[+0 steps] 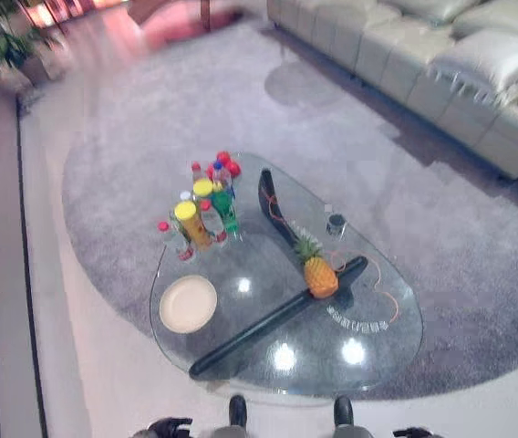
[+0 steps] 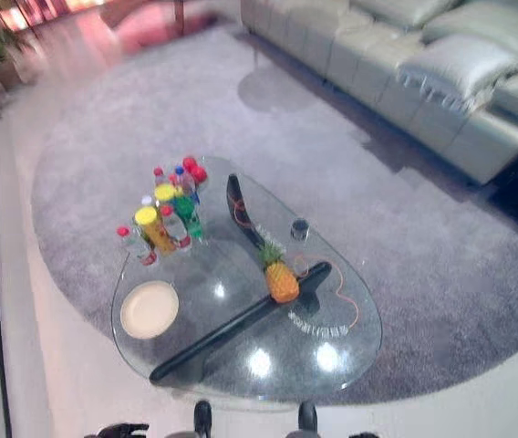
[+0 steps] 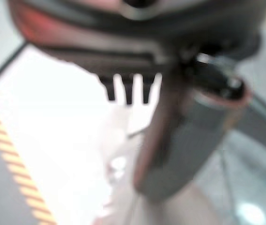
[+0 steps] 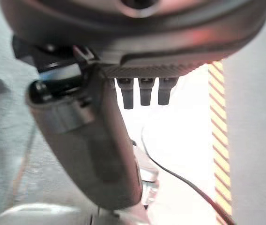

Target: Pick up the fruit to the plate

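The left hand (image 3: 180, 136) and right hand (image 4: 91, 150) hang with fingers relaxed and hold nothing. On the glass table (image 1: 368, 351) a pineapple (image 1: 319, 272) lies on its side, well apart from the empty cream plate (image 1: 188, 304). Bottles (image 1: 206, 208) cluster beyond the plate.

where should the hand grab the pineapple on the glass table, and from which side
Probably round the orange body of the pineapple, not the spiky green crown, which offers no firm hold. It lies on its side with the crown pointing away, so a side-on wrap from the near right looks best for the right hand. The bottles and plate sit to its left, apart from it.
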Controlling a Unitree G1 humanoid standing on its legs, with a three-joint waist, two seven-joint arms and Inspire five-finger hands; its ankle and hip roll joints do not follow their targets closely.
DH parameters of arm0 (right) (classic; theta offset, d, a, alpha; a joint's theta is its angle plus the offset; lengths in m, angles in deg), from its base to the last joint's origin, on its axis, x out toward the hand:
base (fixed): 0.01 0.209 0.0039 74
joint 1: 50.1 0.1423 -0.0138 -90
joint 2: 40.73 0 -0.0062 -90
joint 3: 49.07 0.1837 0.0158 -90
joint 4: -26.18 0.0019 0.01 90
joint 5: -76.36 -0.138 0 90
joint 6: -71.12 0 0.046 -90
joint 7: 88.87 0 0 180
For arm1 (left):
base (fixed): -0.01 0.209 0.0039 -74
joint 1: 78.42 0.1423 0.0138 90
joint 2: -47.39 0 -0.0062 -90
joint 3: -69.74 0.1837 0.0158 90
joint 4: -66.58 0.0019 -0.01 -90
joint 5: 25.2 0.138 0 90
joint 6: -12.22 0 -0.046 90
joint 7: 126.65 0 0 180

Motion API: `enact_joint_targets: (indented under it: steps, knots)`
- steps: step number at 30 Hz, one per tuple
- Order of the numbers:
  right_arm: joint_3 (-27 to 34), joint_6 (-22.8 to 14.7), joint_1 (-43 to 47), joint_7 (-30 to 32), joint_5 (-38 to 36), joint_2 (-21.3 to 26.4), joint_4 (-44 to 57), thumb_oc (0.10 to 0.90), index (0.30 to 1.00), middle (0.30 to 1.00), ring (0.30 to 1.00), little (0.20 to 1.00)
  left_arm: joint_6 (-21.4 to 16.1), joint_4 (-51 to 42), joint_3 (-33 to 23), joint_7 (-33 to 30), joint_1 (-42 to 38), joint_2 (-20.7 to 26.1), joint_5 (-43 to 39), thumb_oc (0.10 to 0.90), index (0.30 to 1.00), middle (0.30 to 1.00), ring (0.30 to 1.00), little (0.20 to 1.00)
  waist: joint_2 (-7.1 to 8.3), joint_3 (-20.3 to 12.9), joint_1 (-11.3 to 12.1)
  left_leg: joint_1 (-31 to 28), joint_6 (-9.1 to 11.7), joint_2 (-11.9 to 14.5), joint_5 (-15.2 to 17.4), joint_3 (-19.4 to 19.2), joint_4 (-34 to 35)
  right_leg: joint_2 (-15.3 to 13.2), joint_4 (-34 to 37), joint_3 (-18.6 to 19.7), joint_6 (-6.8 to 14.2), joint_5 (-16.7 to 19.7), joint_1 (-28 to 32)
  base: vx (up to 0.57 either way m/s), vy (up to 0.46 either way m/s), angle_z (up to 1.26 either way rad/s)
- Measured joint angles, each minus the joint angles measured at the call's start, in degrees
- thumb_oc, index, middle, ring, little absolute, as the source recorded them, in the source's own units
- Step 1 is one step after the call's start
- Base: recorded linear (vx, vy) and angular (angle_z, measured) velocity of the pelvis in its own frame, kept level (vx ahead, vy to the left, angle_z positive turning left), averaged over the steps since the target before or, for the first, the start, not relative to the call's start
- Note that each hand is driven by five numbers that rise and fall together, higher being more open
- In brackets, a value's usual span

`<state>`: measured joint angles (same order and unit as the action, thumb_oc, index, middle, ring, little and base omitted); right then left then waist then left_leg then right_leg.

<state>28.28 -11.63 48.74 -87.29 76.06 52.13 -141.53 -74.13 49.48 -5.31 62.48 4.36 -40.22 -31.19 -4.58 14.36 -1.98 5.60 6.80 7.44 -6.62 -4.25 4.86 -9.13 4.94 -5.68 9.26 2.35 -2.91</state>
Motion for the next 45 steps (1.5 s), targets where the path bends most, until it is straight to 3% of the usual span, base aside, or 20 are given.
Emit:
enact_joint_targets:
  steps: [7, 10, 11, 16, 25, 28, 33, 45]
  knots:
    - [-0.1, -0.4, 4.6, 1.1, -2.7, 1.6, 0.6, 0.800, 0.900, 0.900, 0.900, 0.900, -2.8, -2.1, 0.4, 0.6, -2.2, 1.0, -3.3, 0.800, 0.900, 0.900, 0.900, 0.900, -0.89, 6.2, 0.1, 4.1, -0.2, -0.1, -1.1, 0.5, 0.0, 0.0, 0.0, -0.2, 0.0, 0.7, -3.8, -0.10, 0.002, 0.03]
    - [-0.3, -1.0, 7.5, 1.3, -4.5, 3.3, 0.7, 0.800, 0.900, 0.900, 0.900, 0.900, -3.9, -2.2, 2.6, 2.7, -4.3, 2.6, -7.8, 0.800, 0.900, 0.900, 0.900, 0.900, -1.12, 7.8, 0.1, 8.1, -0.3, -0.2, -2.1, 0.5, 0.0, -0.1, 0.0, -0.2, 0.1, 1.7, -7.9, -0.12, -0.005, -0.02]
    - [-0.3, -1.2, 8.7, 1.5, -5.0, 4.0, 1.0, 0.800, 0.900, 0.900, 0.900, 0.900, -4.6, -2.2, 2.5, 2.9, -5.4, 2.8, -9.2, 0.800, 0.900, 0.900, 0.900, 0.900, -1.30, 9.6, 0.2, 8.7, -0.4, -0.3, -2.4, 0.5, -0.1, -0.2, -0.1, -0.1, 0.0, 2.2, -8.5, -0.11, -0.030, 0.00]
    - [-0.3, -4.5, 12.9, 5.4, -8.9, 5.4, 4.9, 0.800, 0.900, 0.900, 0.900, 0.900, -6.8, -7.0, 1.6, -0.2, -9.7, 4.6, -15.9, 0.800, 0.900, 0.900, 0.900, 0.900, -0.78, 14.9, 0.3, 14.7, -0.8, -0.5, -2.7, 0.5, -3.0, -0.5, -4.2, 0.2, 0.4, 1.9, -15.0, -0.13, -0.052, 0.01]
    - [0.0, -14.3, 16.3, 19.9, -9.9, 5.1, 10.7, 0.800, 0.900, 0.900, 0.900, 0.900, -14.5, -13.1, -2.8, -11.6, -15.4, 3.4, -27.2, 0.800, 0.900, 0.900, 0.900, 0.900, 0.04, 15.7, 0.2, 26.2, -1.3, -1.4, -3.1, 1.7, -9.1, -1.7, -18.6, 2.1, 0.3, -2.7, -30.5, -0.09, -0.040, 0.03]
    - [0.2, -15.1, 16.4, 22.8, -9.8, 4.9, 11.3, 0.800, 0.900, 0.900, 0.900, 0.900, -16.0, -12.9, -4.0, -14.4, -15.3, 2.4, -29.1, 0.800, 0.900, 0.900, 0.900, 0.900, 0.41, 15.7, 0.3, 29.5, -1.2, -2.1, -2.8, 2.0, -11.5, -2.4, -24.9, 3.2, -0.4, -5.0, -35.8, -0.05, -0.002, 0.08]
    - [0.2, -15.7, 18.0, 24.8, -9.8, 4.2, 11.9, 0.800, 0.900, 0.900, 0.900, 0.900, -16.5, -12.7, -4.5, -17.3, -15.5, 2.1, -29.4, 0.800, 0.900, 0.900, 0.900, 0.900, 0.80, 16.0, 0.1, 33.7, -0.8, -2.0, -2.1, 2.1, -14.8, -2.0, -29.3, 4.4, -1.1, -5.8, -40.9, -0.02, -0.004, -0.05]
    - [-0.3, -16.3, 21.1, 25.6, -9.8, 3.9, 11.8, 0.800, 0.900, 0.900, 0.900, 0.900, -16.3, -12.7, -4.1, -17.4, -18.9, 2.1, -29.4, 0.800, 0.900, 0.900, 0.900, 0.900, 1.62, 16.2, 0.1, 39.9, -0.2, -2.0, -1.2, 4.4, -18.1, -1.2, -31.7, 4.9, -1.8, -5.9, -46.9, -0.01, 0.000, -0.01]
